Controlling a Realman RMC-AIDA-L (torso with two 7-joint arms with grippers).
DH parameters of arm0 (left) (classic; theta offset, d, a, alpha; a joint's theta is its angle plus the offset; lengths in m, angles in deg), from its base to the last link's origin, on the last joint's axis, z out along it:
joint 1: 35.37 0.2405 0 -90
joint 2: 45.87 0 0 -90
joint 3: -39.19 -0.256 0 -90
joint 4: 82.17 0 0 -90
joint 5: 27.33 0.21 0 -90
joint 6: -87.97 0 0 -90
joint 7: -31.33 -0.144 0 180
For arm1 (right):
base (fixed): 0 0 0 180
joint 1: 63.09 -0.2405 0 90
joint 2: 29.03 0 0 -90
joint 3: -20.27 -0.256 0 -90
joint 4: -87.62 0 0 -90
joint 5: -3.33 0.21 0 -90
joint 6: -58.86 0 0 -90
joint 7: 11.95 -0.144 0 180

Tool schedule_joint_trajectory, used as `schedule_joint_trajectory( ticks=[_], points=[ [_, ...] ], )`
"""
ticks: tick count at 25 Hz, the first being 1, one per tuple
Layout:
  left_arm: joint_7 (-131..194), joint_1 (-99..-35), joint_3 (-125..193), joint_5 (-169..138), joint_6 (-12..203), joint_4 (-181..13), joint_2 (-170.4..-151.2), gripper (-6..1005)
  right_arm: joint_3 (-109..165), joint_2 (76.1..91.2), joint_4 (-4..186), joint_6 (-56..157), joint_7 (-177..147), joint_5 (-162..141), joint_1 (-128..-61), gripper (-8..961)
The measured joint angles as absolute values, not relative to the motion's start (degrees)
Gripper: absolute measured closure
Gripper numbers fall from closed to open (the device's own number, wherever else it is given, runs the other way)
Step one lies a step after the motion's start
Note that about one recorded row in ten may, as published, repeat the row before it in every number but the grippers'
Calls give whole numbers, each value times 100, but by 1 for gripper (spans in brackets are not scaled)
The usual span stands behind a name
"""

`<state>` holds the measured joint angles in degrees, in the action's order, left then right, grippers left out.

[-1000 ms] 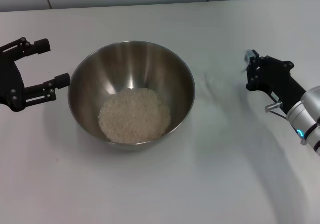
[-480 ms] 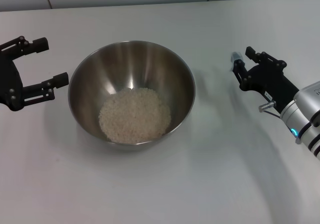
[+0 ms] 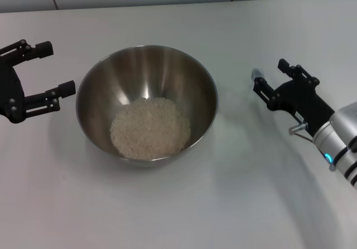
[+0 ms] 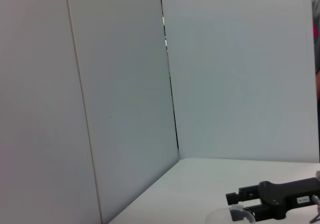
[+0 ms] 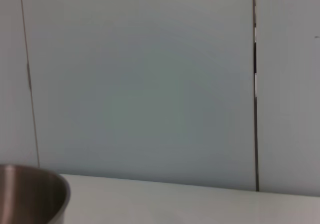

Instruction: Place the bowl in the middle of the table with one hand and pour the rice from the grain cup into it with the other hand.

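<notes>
The steel bowl (image 3: 148, 82) stands on the white table (image 3: 184, 204) near the middle and holds a flat heap of rice (image 3: 149, 127). Its rim also shows in the right wrist view (image 5: 35, 191). My left gripper (image 3: 42, 68) is open and empty, just left of the bowl and apart from it. My right gripper (image 3: 270, 75) is to the right of the bowl, fingers pointing toward it, open beside the clear grain cup (image 3: 256, 72), which is hard to make out and looks empty. The left wrist view shows that gripper (image 4: 250, 204) and the cup (image 4: 230, 216) from afar.
White wall panels (image 4: 125, 83) stand behind the table. The table's back edge (image 3: 167, 5) runs along the top of the head view. Bare tabletop lies in front of the bowl and between the bowl and the right gripper.
My right gripper has moved left toward the bowl, a little lower, and has opened. The left gripper, the bowl and the rice have not moved.
</notes>
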<state>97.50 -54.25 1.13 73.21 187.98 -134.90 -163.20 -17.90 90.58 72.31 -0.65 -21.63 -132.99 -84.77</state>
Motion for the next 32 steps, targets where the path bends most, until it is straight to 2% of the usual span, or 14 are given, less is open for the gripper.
schedule_joint_trajectory(
  ticks=[16,21,26,27,28,29,30,32],
  points=[
    [9734,-5407,109,7359,18842,-13492,-16318,186,-1031,9057,7048,-1223,-2152,-13299,-7600,298],
    [9734,-5379,139,7331,18903,-13499,-16315,187,-577,8988,7061,-2223,-2581,-13314,-7502,298],
    [9734,-5355,182,7323,19120,-13499,-16270,187,-326,8898,7856,-3826,-3543,-13826,-7863,300],
    [9734,-5355,182,7323,19120,-13499,-16270,187,-320,8879,8273,-4213,-3960,-14138,-8140,300],
    [9734,-5355,182,7323,19120,-13499,-16270,186,-320,8879,8273,-4213,-3960,-14138,-8140,301],
    [9734,-5272,183,7333,19386,-13494,-16215,186,-314,8873,8695,-4409,-4291,-14547,-8485,301],
    [9733,-5254,184,7333,19426,-13497,-16207,186,-314,8873,8695,-4409,-4291,-14547,-8485,301],
    [9731,-5193,180,7324,19576,-13502,-16188,186,-311,8913,9078,-4479,-4423,-15043,-8918,301]
  ],
)
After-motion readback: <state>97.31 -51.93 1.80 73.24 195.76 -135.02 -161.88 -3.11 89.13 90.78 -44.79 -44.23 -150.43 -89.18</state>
